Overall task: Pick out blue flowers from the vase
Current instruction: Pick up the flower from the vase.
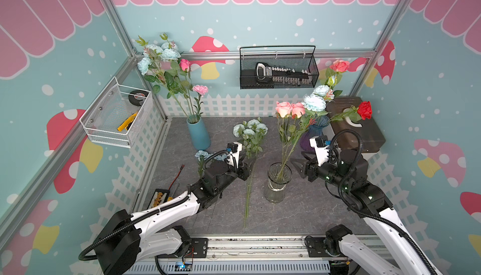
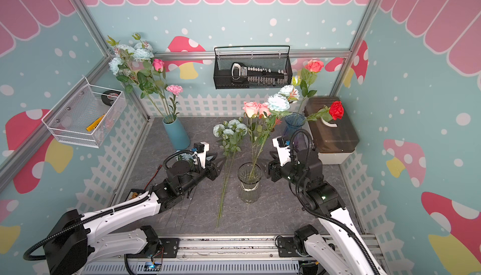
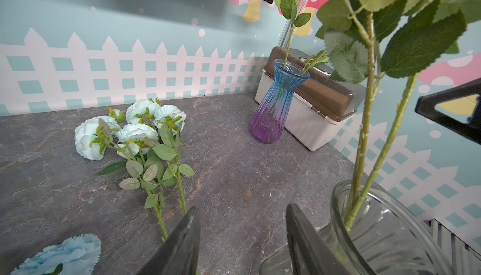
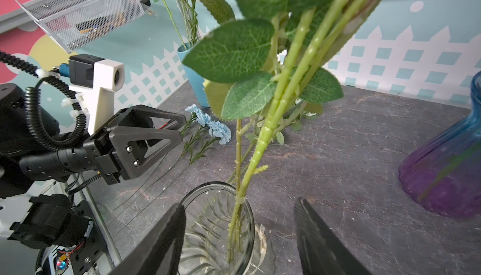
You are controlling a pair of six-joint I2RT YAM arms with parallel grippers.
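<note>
A clear glass vase (image 1: 278,182) stands mid-table and holds two pink roses (image 1: 284,108) and pale blue flowers (image 1: 314,103) on long green stems (image 4: 263,135). More blue flowers (image 1: 250,128) lie on the table left of the vase, and blue carnations (image 1: 201,155) lie by the left arm. My right gripper (image 1: 296,167) (image 4: 239,202) is open just right of the stems, above the vase's rim, gripping nothing. My left gripper (image 1: 244,173) (image 3: 242,207) is open and empty, raised between the lying stems and the vase.
A teal vase (image 1: 199,134) with flowers stands back left. Back right are a blue-purple vase (image 1: 311,135) with a red and a coral rose, and a brown-lidded box (image 1: 359,130). Wire baskets (image 1: 278,68) (image 1: 117,115) hang on the walls. Small tools (image 1: 162,198) lie at the left edge.
</note>
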